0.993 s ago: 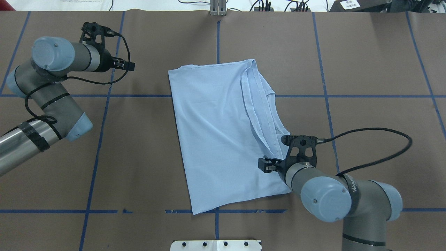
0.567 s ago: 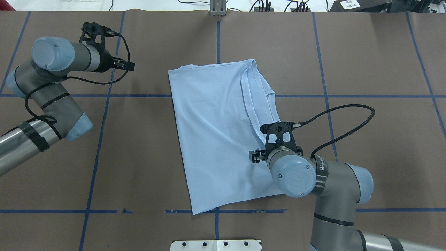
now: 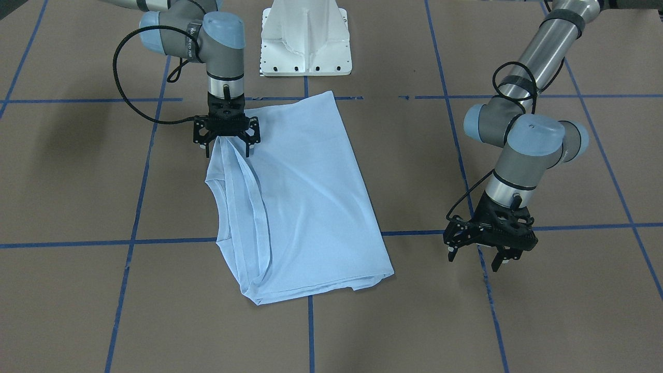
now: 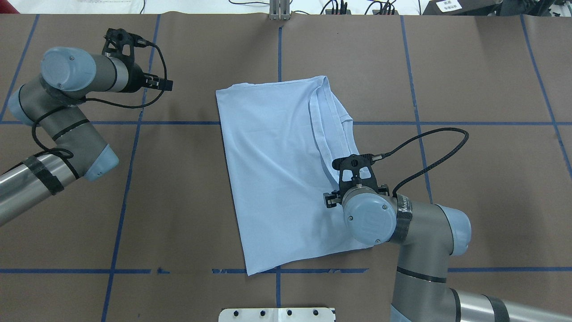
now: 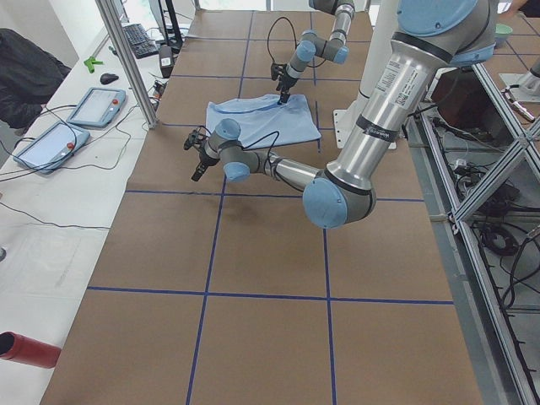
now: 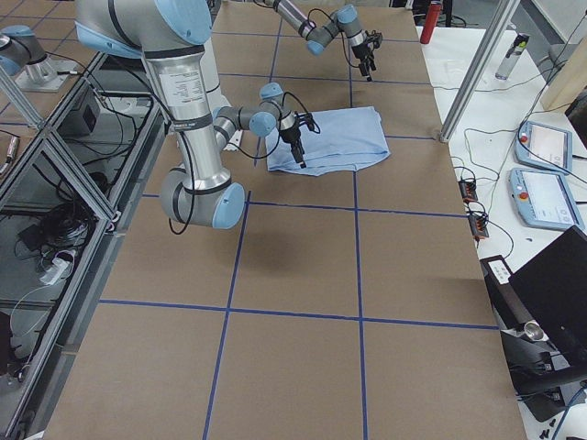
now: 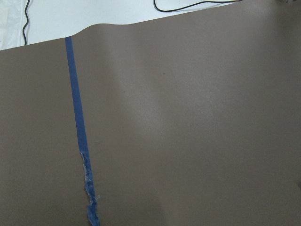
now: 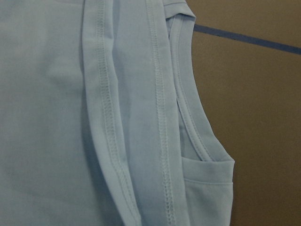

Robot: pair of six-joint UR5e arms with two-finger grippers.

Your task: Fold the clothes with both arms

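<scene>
Exterior front-facing: I see right fingers apart, T-shirt hem between them; left fingers apart over counter.

T-shirt: soft, matt cloth, stitched hems. Table: matt brown paper cover, blue tape lines. Left arm: smooth metal.

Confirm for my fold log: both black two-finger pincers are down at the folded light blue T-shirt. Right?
Not both. Only the right pincer is at the light blue T-shirt. The left pincer hangs over the bare brown table, apart from the cloth, as the exterior front-facing view shows.
</scene>
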